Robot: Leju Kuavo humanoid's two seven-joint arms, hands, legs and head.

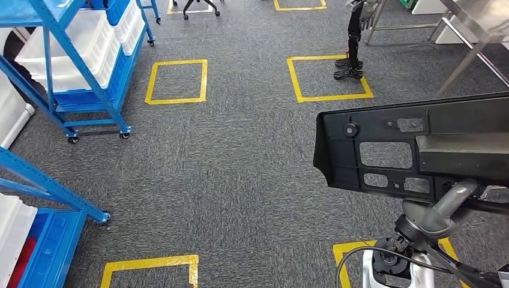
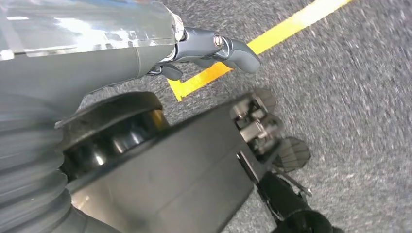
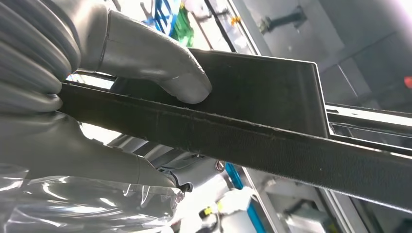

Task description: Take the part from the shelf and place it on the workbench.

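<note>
Although no workbench surface is seen beneath the part, the carry stage is judged to be in progress; findings follow from left to right of the head view.

Shelving: a blue shelf rack (image 1: 90,66) with white bins (image 1: 72,45) is seen at upper left, and a second blue frame (image 1: 45,186) at lower left; both are well apart from the part, so the pick is judged complete.

Floor: grey carpet is marked with yellow tape squares (image 1: 177,81), presumably as station markers.

Left hand: the left hand (image 2: 214,48) is seen in the left wrist view above the carpet and a yellow line; its fingers are spread open with nothing seen between them, and it is judged to hang idle because the load is carried on the other side.

Part: the black part (image 1: 408,150), a long moulded panel with cut-outs, is held at centre right of the frame, clear of the floor and roughly level.

Right hand: the right hand (image 3: 97,97) is clamped on the part's edge, thumb pressed on one face, fingers (image 3: 87,160) wrapped under the other; the grip is judged to keep the panel from tipping.

Metal frame: steel legs (image 1: 474,54) are seen at upper right; whether these belong to the workbench cannot be told.

Remaining: placement is not yet done.
</note>
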